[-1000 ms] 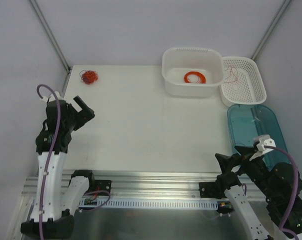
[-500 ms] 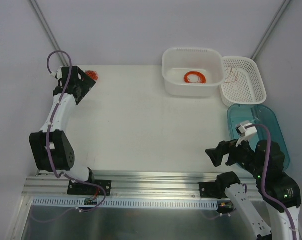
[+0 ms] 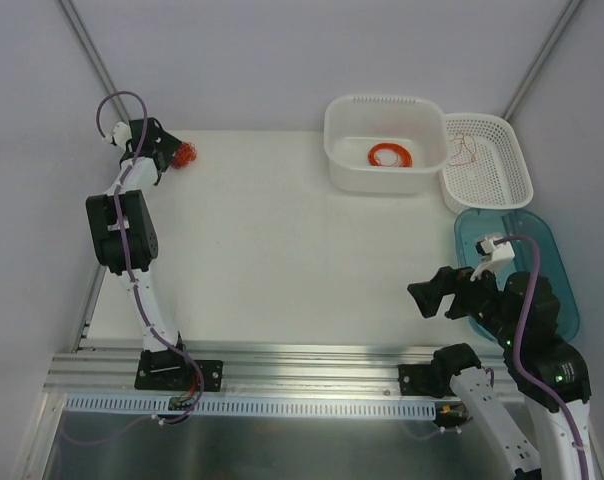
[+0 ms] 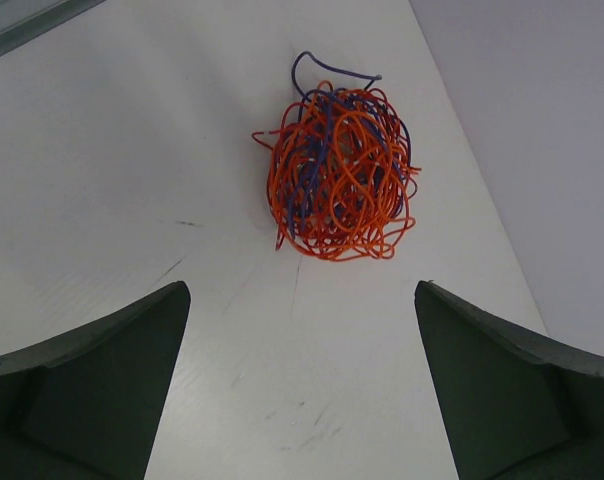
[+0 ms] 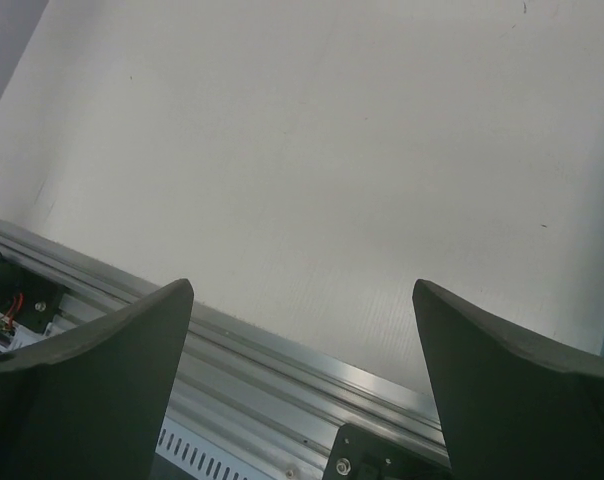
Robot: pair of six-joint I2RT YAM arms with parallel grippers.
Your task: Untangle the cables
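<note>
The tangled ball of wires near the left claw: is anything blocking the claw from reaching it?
Nothing visible. The left gripper is open and aimed at the tangled cables, and only bare table lies between them.

Lighting bright, even and diffuse from above; shadows faint, soft-edged. White table [image 3: 282, 250] slightly washed out, without hard glare. Focus sharp on the cables [image 4: 337, 170]; dark fingers [image 4: 82, 390] softer.

White tub [image 3: 334, 150], mesh basket [image 3: 523, 168], teal tray [image 3: 512, 238]

The cables [image 4: 337, 170] lie at the table's [image 3: 282, 260] far-left corner.
</note>
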